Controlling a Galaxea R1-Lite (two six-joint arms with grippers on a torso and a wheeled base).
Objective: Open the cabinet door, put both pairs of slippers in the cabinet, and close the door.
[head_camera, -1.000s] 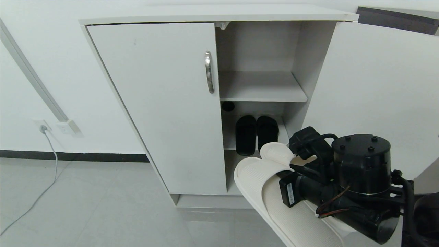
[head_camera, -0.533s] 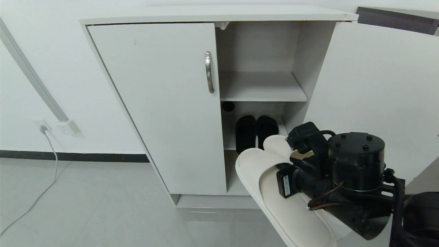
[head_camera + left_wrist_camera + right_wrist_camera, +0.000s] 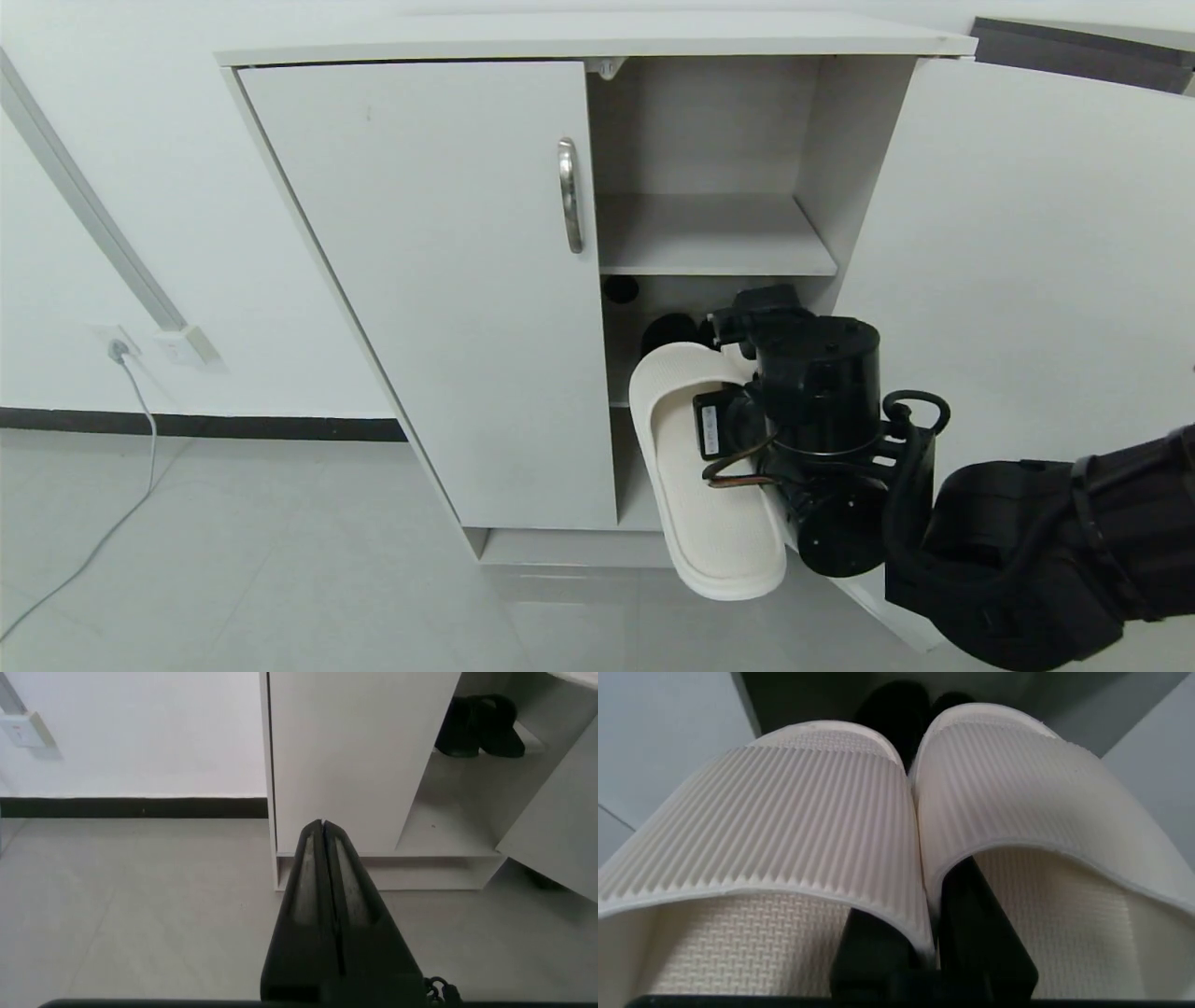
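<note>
In the right wrist view the white slippers [image 3: 915, 831] are seen pinched side by side by the right gripper [image 3: 929, 943], its fingers closed on the inner edges where the two straps meet. Over the last second this pair has been carried from the lower right of the head view up to the centre and turned from a slant to nearly upright. The toes are now held at the mouth of the cabinet [image 3: 579, 37], level with the lower shelf [image 3: 624, 397]. The black slippers [image 3: 667, 329], laid on that shelf, are now largely covered by the arm. One pair is thus judged stored and the second close to being set in; the door is not yet closed. The left gripper [image 3: 323, 873] is held low over the floor [image 3: 233, 560], its fingers pressed together on nothing.

Behind, the right door [image 3: 1018, 233] is swung wide at the right of the frame, and the left door [image 3: 439, 280] is shut beside its handle [image 3: 568, 196]. The floor is laid with glossy grey tiles. At the left, a white wall [image 3: 112, 187] is edged by a black skirting [image 3: 187, 427], and a grey cable [image 3: 103, 532] is plugged into a socket [image 3: 117, 350].
</note>
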